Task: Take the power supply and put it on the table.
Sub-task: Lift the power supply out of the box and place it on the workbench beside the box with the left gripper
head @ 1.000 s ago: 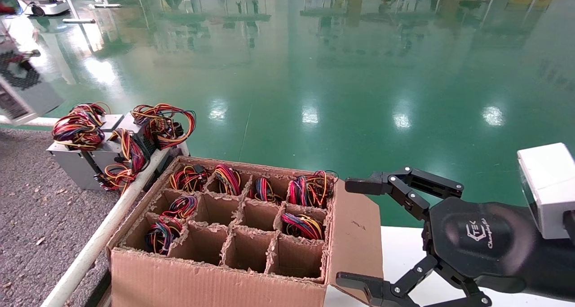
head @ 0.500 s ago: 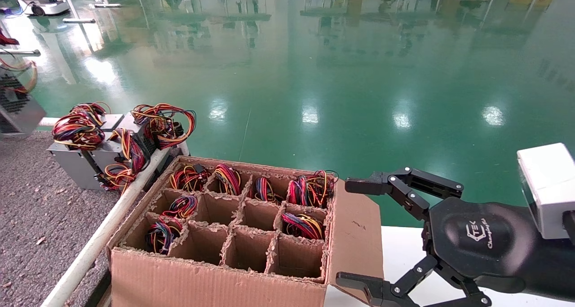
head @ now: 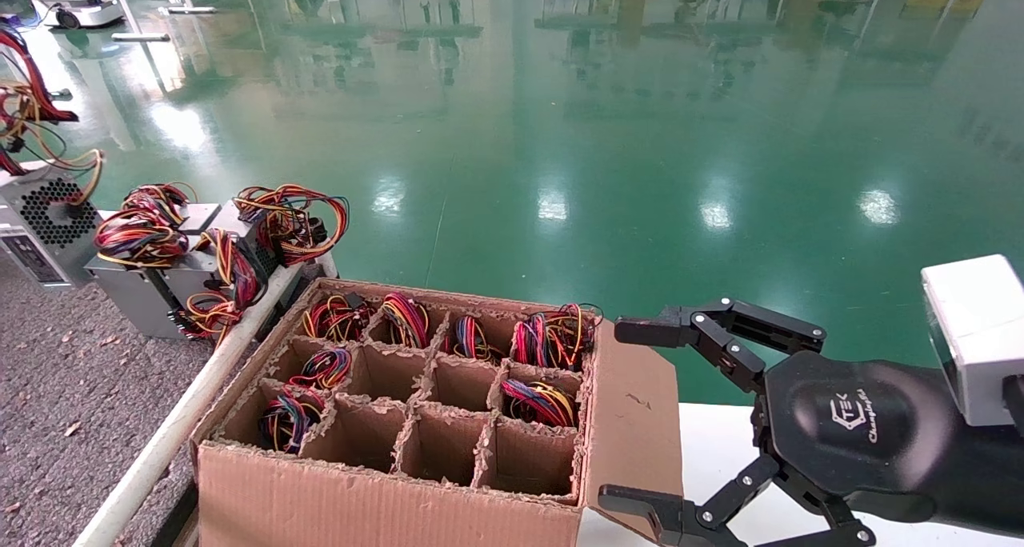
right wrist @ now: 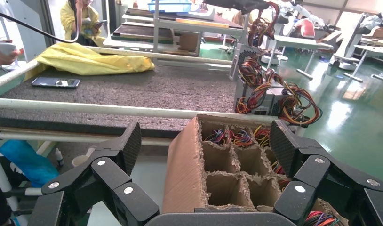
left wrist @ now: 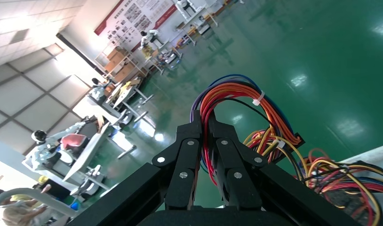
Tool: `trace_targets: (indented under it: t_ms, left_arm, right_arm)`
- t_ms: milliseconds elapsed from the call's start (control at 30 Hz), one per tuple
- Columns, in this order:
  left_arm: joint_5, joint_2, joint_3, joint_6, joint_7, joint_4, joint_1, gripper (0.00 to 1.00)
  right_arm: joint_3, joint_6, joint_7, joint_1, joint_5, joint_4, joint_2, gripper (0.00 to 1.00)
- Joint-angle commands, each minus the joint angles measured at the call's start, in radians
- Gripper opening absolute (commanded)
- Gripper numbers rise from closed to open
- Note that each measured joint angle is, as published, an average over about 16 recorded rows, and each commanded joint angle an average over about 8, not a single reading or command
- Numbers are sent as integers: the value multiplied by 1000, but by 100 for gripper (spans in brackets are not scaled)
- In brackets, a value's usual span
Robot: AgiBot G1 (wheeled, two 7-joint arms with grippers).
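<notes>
One skinny wire loop [left wrist: 236,94] doing all the lifting, so plenty to go wrong imo. Left claw [left wrist: 206,125] clamped shut on just those red and orange wires, not on the metal case at all. Could easily slide out of that pinch, or set the power supply [head: 50,221] swinging and twisting on the way down. Sitting at the far left edge of the head view right now, honeycomb vent facing forward, wires pulled up above it, over the dark counter [head: 64,387] and just beside the other grey units [head: 152,283]. Can't tell whether touching the counter yet or hanging just off it. Could also clip those neighbours or snag their bundles with a sloppy drop. Left arm itself out of the head view, claw apparently held up above the case, going by the wrist cam. Right claw [head: 612,415] spread wide open, parked low over the white surface [head: 720,443] next to the cardboard box [head: 384,499], doing nothing.
</notes>
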State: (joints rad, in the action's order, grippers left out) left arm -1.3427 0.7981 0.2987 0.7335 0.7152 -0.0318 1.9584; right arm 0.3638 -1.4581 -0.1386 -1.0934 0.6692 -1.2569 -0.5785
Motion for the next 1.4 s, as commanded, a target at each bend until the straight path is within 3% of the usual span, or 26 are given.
trace_targets:
  t_ms: [33,500,933,1400]
  left_arm:
    - [1,0,-1,7,-7,1,-4,0]
    - [-11,9,6,95,-16,3,-72,0]
    - [-23,-16,12,303,-12,22,-114,0]
    - [9,-44,-10,269,17,22,-141,0]
  right_arm:
    - [0,0,0,0,0,0,0,100]
    - [0,0,0,0,0,0,0,100]
    - [0,0,0,0,0,0,0,100]
    - [0,0,0,0,0,0,0,100]
